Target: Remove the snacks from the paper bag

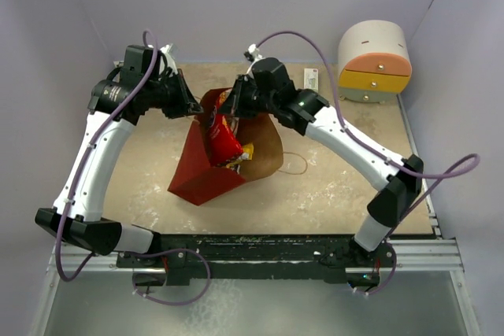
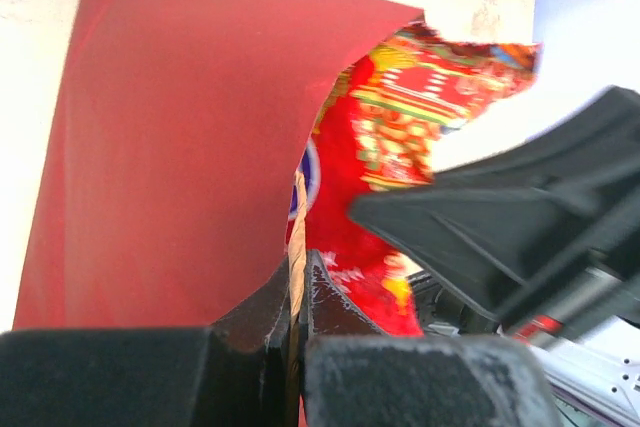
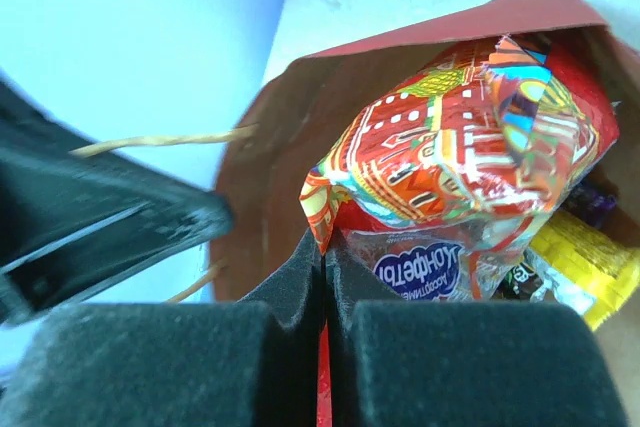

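A shiny red crisp packet (image 3: 450, 147) juts partway out of the red paper bag (image 1: 201, 179). The bag leans near the middle of the desk (image 1: 331, 190), base toward the near edge and brown-lined mouth turned up toward the two arms. The right tool (image 3: 325, 247) is clenched on the packet's crimped edge, its fingers pressed together with only foil between them. Deeper in the bag, under the packet, lie a yellow candy bar (image 3: 585, 262) and a dark-wrapped one (image 3: 598, 202).

The left tool (image 2: 299, 272) is closed tight on a string handle (image 2: 297, 217) at the bag's rim, holding the mouth up from the left side. A second handle loop (image 1: 295, 164) lies slack on the desk just right of the bag. A white mini chest (image 1: 376, 60) with orange and yellow drawers sits well apart in the far right corner.

The step in hand appears to be drawing out the largest snack, and a small white box already lies on the desk. The next move likely calls for the right arm to pull the packet along the line of the bag until it clears the rim. Meanwhile the left arm would brace the bag so it is not dragged along. The packet could then be set on bare desk and the candy bars fetched. One risk is that the packet sweeps the small bars out with it.
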